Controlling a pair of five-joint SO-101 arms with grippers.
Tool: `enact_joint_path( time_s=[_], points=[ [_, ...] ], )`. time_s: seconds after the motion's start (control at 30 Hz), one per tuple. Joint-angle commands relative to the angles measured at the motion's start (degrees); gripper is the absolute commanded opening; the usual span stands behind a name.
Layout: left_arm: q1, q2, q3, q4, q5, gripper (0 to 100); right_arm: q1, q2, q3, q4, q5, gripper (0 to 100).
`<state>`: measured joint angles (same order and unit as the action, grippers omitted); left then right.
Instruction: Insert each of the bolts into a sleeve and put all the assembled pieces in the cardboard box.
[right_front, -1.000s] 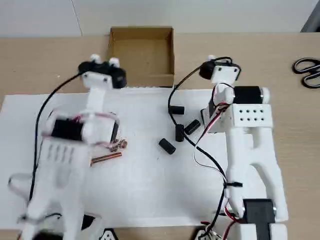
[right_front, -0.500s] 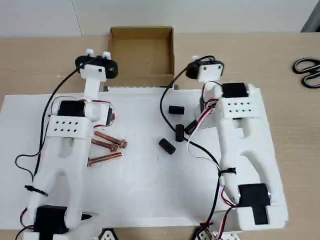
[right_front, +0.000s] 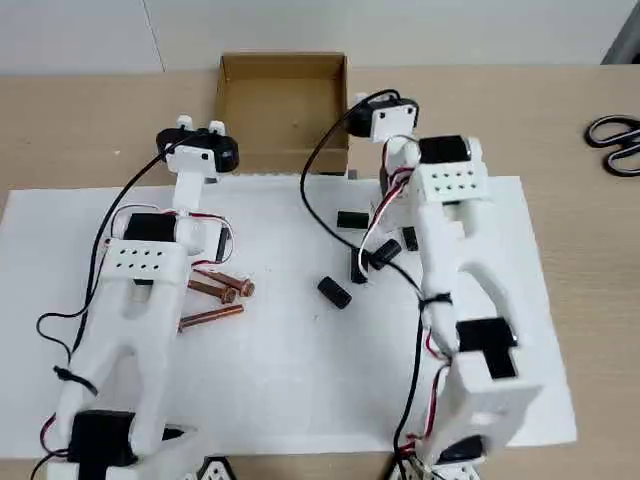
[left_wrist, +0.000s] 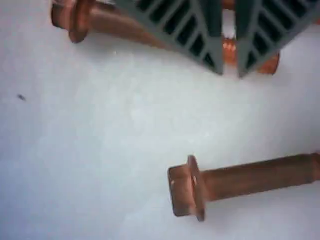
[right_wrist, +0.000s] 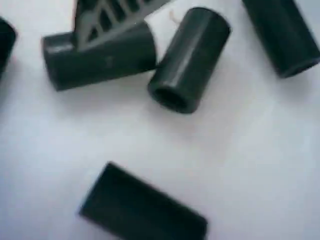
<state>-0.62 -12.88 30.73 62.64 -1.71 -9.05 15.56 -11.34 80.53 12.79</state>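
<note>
Three copper bolts (right_front: 214, 292) lie on the white sheet (right_front: 290, 380) beside my left arm. In the left wrist view my left gripper (left_wrist: 229, 67) hangs just over one bolt (left_wrist: 252, 59), its fingers (left_wrist: 195, 30) nearly together with only a narrow slit and nothing between them. A second bolt (left_wrist: 240, 182) lies apart from it. Several black sleeves (right_front: 335, 292) are scattered mid-sheet under my right arm. My right gripper (right_wrist: 100, 27) sits low over one lying sleeve (right_wrist: 100, 59), with another sleeve (right_wrist: 190, 60) touching it. The open cardboard box (right_front: 285, 110) stands at the far edge.
Scissors (right_front: 615, 140) lie on the wooden table at the far right. Black cables hang from both arms over the sheet, near the sleeves (right_front: 352, 219). The near half of the sheet is bare between the arm bases.
The right arm has swung left and farther out, coming over the sleeves. The left arm has settled over the bolts after a fast, blurred move. Bolts and sleeves lie where they were.
</note>
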Motion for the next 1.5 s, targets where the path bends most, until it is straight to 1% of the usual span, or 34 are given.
enact_joint_path(
  time_s=[0.0, 0.6, 0.73, 0.93, 1.1, 1.17, 1.3, 1.47],
  points=[
    [-0.3, -0.1, 0.0, -1.2, -0.4, 1, 1.5, 1.5, -5.5, 1.2, 0.6, 15.1],
    [-0.3, 0.2, 0.0, -1.0, -0.1, 1, 2.4, 9.0, -5.7, 1.0, 3.1, 15.1],
    [-0.3, 0.2, 0.2, -0.9, -0.1, 1, 2.4, 12.1, -6.0, 0.5, 5.5, 15.1],
    [-0.3, 0.2, 2.9, -1.3, -0.1, 1, 3.6, 15.4, -6.1, -2.2, 5.5, 15.1],
    [-0.3, 0.0, 5.1, -3.5, -0.1, 1, 4.3, 17.5, -6.1, -3.1, 5.5, 14.7],
    [-0.3, -0.1, 5.2, -3.6, -0.2, 1, 4.4, 18.5, -6.1, -2.9, 5.5, 11.5],
    [-0.1, 0.0, 5.1, -3.6, -0.1, 1, 4.6, 19.0, -6.1, -2.3, 5.1, 0.0],
    [0.1, -0.1, 5.1, -3.3, -0.1, 1, 4.9, 18.9, -8.3, 3.9, 5.0, 0.7]
  ],
)
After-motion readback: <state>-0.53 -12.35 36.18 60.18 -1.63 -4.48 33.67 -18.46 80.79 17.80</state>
